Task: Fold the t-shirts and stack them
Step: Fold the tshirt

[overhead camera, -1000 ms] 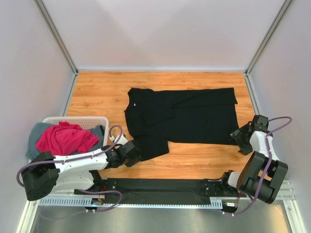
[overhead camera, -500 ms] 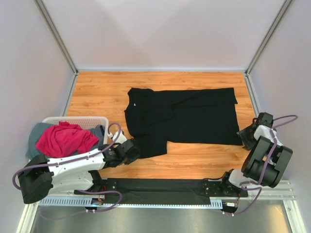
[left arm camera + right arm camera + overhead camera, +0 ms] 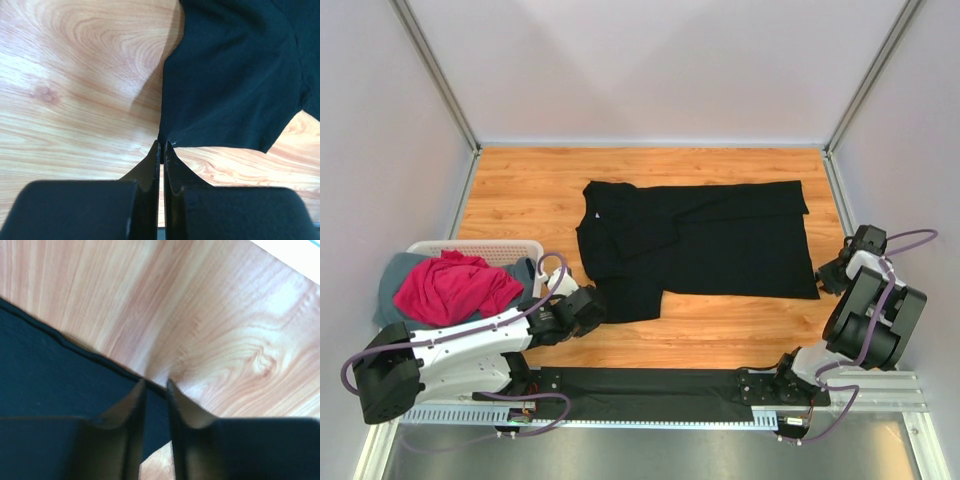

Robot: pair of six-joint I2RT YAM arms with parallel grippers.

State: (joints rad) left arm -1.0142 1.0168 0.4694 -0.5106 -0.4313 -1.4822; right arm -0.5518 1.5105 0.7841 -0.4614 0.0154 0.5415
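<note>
Both arms have eased outward, the left gripper (image 3: 161, 146) clenched on the black t-shirt's (image 3: 720, 245) 7 o'clock corner and the right gripper (image 3: 155, 383) nipping its 4 o'clock hem, so it lies taut at the middle of the table (image 3: 520, 190), ready to fold.

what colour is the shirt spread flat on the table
Plain black; the t-shirt shows best in the top external view.

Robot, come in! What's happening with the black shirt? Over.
Left claw shut on black t-shirt, near left corner. Right claw nearly shut around its near right corner, grip unclear. Shirt lying flat, nothing on it.
</note>
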